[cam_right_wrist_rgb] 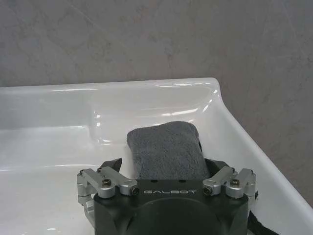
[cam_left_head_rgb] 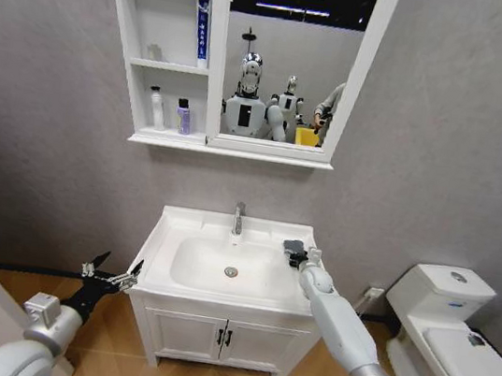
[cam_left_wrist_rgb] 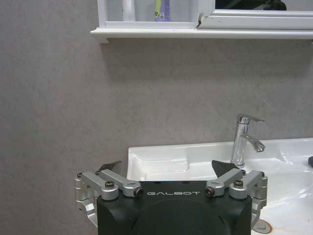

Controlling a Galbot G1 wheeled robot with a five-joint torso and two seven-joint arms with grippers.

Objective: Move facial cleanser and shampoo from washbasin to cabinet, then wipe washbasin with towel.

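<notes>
Plainly lettered GALBOT, the right tool (cam_right_wrist_rgb: 168,164) grips the towel (cam_right_wrist_rgb: 166,147); left tool (cam_left_head_rgb: 114,272) gapes empty.

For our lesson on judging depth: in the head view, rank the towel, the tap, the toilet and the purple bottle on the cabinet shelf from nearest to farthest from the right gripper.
1. Towel: at the right gripper, on the washbasin's right rim.
2. Tap: at the basin's back centre.
3. Toilet: on the floor, to the robot's right.
4. Purple bottle: high on the cabinet's lowest shelf.
</notes>
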